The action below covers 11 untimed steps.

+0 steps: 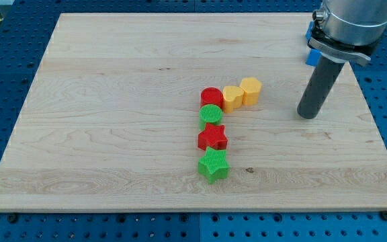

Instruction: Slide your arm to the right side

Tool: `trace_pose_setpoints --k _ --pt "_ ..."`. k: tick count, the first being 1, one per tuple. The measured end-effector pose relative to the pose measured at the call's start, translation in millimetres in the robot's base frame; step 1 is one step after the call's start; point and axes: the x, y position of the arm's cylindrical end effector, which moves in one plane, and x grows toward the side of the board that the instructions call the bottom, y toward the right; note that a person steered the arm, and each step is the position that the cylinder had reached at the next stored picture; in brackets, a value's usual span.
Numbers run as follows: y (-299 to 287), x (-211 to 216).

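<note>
1. Surrounding everything is a blue perforated metal bench [19, 40], its surface dotted with a regular grid of small holes.
2. Lying on it is a pale wooden board [113, 134] with fine horizontal grain and a few small dark knots.
3. Entering at the view's top right, the arm [348, 20] shows a smooth silver-grey metal collar, with a bit of blue plastic beside it.
4. Below the collar hangs a straight, matte dark rod; my tip [307, 115] rests on the board's right part, well apart from the blocks and to their right. The arm carries no hand or jaws, only this rod, and it holds nothing.
5. Six blocks form a touching chain near the board's middle.
   - The yellow hexagon block [250, 91] sits at the chain's upper right, nearest my tip.
   - The yellow heart-like block [232, 98] touches it on the left.
   - The red cylinder [211, 97] comes next, smooth-topped.
   - The green cylinder [210, 115], with a ribbed top, sits just below.
   - The red star [212, 138] follows.
   - The green star [213, 165], ribbed too, lies lowest, touching the red star.
</note>
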Motion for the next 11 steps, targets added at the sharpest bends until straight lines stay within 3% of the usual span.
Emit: trace_pose_setpoints --k 1,7,10,11 --pt "-4.5 18.9" --pt "7.1 26.5" --pt "83.1 39.7" --pt "100.0 9.4"
